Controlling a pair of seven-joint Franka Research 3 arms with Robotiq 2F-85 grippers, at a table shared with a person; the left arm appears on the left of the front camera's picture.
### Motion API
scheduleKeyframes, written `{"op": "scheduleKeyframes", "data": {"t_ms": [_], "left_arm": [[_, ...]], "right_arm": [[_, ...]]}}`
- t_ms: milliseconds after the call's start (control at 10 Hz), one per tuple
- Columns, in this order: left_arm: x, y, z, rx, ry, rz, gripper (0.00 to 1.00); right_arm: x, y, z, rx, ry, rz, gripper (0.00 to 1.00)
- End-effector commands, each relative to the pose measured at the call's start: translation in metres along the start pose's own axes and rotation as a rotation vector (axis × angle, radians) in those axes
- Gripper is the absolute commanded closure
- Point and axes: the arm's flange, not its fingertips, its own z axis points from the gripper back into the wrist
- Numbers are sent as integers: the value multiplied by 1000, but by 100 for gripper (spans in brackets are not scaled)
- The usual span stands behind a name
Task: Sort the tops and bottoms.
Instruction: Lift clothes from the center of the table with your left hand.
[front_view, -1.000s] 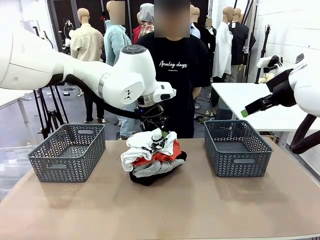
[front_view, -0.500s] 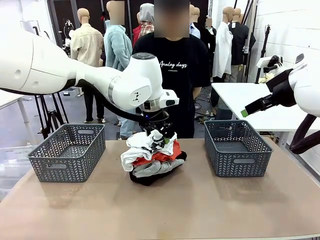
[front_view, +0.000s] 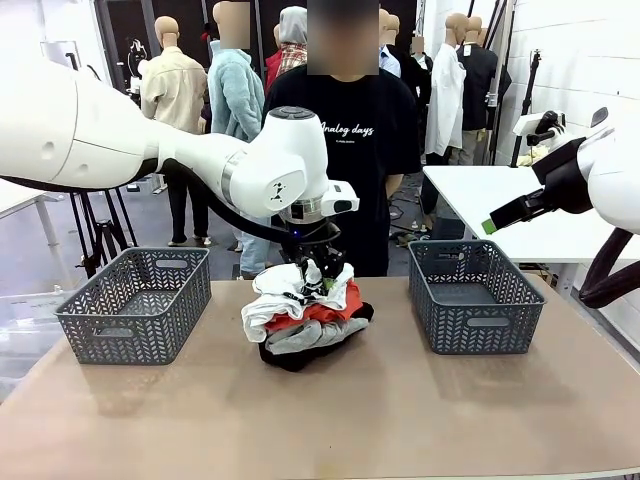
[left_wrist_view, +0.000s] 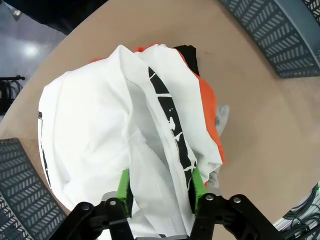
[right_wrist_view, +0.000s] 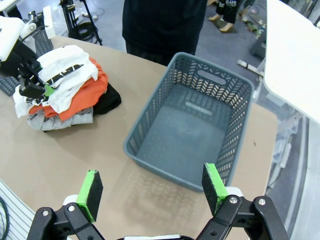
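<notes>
The left gripper had dropped onto the clothes pile and was closing on a fold of the white shirt, topmost at table centre. Lifting it toward a basket seemed next. The right gripper hung spread at three o'clock.

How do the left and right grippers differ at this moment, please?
The left gripper is down on the clothes pile, while the right gripper hangs in the air, clear of the table and the grey basket. The left gripper's pads are closing on a fold of the white shirt; the right gripper holds nothing. The left jaws stand about half open around cloth; the right jaws stand wide open. Both have black fingers with green pads.
</notes>
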Motion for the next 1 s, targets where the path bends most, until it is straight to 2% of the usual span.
{"op": "scheduleKeyframes", "data": {"t_ms": [0, 100, 700, 900], "left_arm": [[4, -1, -1, 23, -1, 13, 89], [4, -1, 1, 24, -2, 11, 100], [4, 4, 18, 13, 14, 14, 100], [1, 7, 33, -16, -62, -11, 100]], "right_arm": [[-1, -1, -2, 14, -2, -6, 0], [-1, -1, -2, 14, -2, -6, 0], [-1, -1, -2, 14, -2, -6, 0], [-1, -1, -2, 14, -2, -6, 0]]}}
